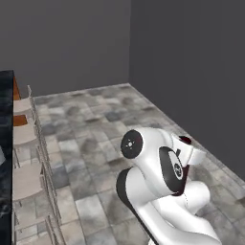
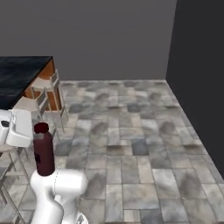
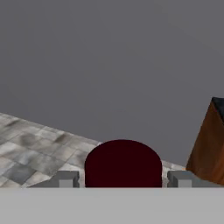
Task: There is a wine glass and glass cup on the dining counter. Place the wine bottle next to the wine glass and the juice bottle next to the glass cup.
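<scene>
My gripper (image 3: 123,179) is shut on the juice bottle (image 2: 43,151), a slim dark-red bottle held upright above the arm's base. In the hand view its round dark-red top (image 3: 123,162) sits between my two grey fingertips (image 3: 65,179). In the left base view its red top (image 1: 185,139) and part of its body peek out behind the arm. The dining counter (image 2: 22,74) with its dark marbled top lies to the left, and its wooden corner (image 3: 209,144) shows in the hand view. A pale sliver on the counter's edge (image 1: 1,155) is too cut off to name. The wine glass, glass cup and wine bottle are out of view.
Pale stools (image 1: 26,184) line the counter's side (image 2: 46,87). A grey tiled floor (image 2: 131,144) stretches ahead to dark grey walls (image 1: 191,72) at the back and right.
</scene>
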{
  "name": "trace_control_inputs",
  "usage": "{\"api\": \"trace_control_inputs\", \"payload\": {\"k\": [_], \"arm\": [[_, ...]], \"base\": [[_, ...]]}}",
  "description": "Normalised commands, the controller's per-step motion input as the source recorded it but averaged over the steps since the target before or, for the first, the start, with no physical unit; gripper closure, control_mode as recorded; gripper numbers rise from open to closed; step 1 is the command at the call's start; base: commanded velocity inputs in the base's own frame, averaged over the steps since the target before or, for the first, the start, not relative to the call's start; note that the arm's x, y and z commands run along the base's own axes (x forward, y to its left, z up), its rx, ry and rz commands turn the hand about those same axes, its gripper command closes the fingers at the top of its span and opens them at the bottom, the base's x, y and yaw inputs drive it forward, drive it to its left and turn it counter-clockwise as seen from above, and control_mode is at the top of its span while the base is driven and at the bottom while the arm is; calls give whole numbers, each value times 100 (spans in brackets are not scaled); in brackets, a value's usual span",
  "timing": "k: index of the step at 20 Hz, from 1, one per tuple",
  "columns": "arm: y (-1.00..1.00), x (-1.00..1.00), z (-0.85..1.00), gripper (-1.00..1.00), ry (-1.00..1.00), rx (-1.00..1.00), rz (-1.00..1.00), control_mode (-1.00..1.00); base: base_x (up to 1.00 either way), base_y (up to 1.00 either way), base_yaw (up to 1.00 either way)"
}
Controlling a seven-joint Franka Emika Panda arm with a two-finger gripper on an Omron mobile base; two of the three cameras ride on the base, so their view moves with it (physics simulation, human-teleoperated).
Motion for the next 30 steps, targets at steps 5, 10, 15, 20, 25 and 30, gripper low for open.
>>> {"api": "trace_control_inputs", "payload": {"k": [5, 10, 15, 20, 25, 30], "arm": [[0, 0, 0, 100, 0, 0, 0, 100], [0, 0, 0, 100, 0, 0, 0, 100], [0, 0, 0, 100, 0, 0, 0, 100], [0, 0, 0, 100, 0, 0, 0, 100], [0, 0, 0, 100, 0, 0, 0, 100], [0, 0, 0, 100, 0, 0, 0, 100]], "base": [[90, 0, 26], [91, -14, 8], [88, -23, 5], [72, -17, 31], [38, -3, 78], [30, 0, 85]]}}
